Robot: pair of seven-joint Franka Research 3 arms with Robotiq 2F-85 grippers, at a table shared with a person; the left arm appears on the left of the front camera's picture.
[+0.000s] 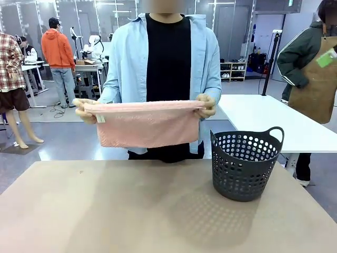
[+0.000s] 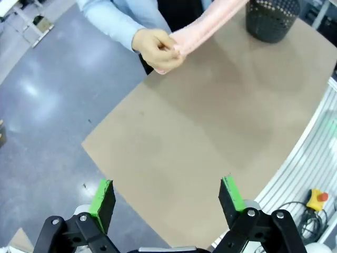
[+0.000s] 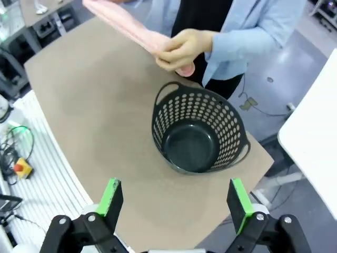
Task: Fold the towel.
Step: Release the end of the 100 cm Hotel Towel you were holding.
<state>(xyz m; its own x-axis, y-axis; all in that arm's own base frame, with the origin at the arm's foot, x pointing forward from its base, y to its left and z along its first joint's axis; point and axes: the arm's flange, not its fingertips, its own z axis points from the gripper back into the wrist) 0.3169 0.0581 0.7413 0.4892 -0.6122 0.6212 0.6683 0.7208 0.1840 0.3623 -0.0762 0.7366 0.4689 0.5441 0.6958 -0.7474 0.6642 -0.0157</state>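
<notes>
- Table (image 1: 131, 211): the tan top is bare on the left and in the middle, from near edge to far, with ample room to lay cloth flat.
- Person (image 1: 168, 63): stands at the far side with hands (image 1: 206, 105) pinching the top corners, probably to keep the cloth taut and level.
- Towel (image 1: 145, 126): hangs in the air at the far edge, its lower hem clear of the top.
- Basket (image 1: 242, 174): sits empty at the far right, just beside the towel, and is likely its destination.
- Left gripper (image 2: 167, 190) and right gripper (image 3: 174, 188): both hover high over the near side, jaws spread wide, holding nothing.
</notes>
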